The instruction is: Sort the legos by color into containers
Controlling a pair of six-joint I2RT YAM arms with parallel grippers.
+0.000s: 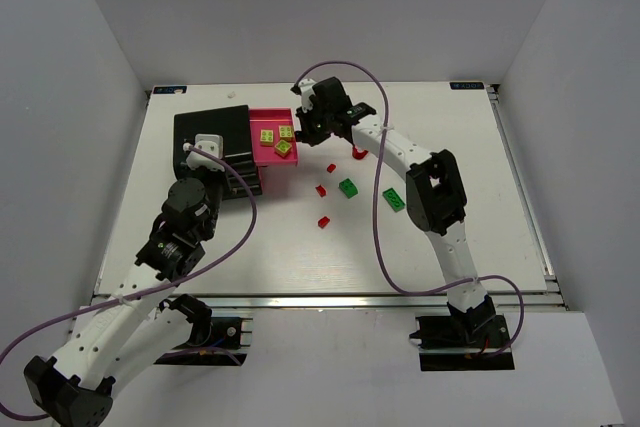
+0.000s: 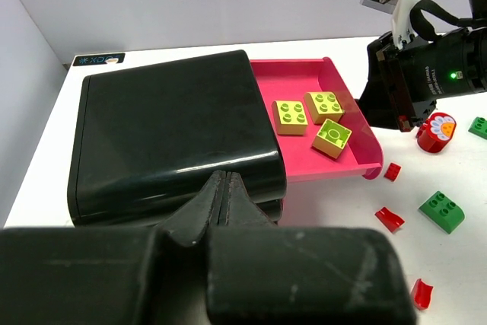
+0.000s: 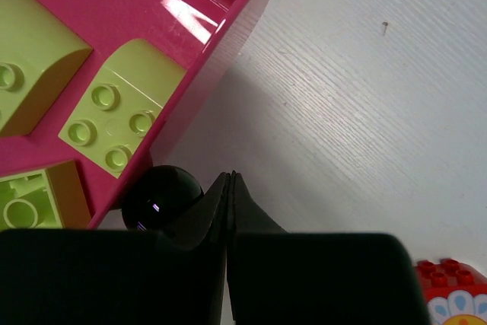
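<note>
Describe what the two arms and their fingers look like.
Both the left arm and right arm have white links with black joint housings. A purple cable loops along each. The fingers are matte black, scuffed wedges; a green light glows on the right wrist.

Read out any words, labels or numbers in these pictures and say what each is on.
"XD", the rest blurred: black sticker on the table, far edge.
White print on the right wrist housing: too small to read.
Far right corner sticker, top view: too small to read.
</note>
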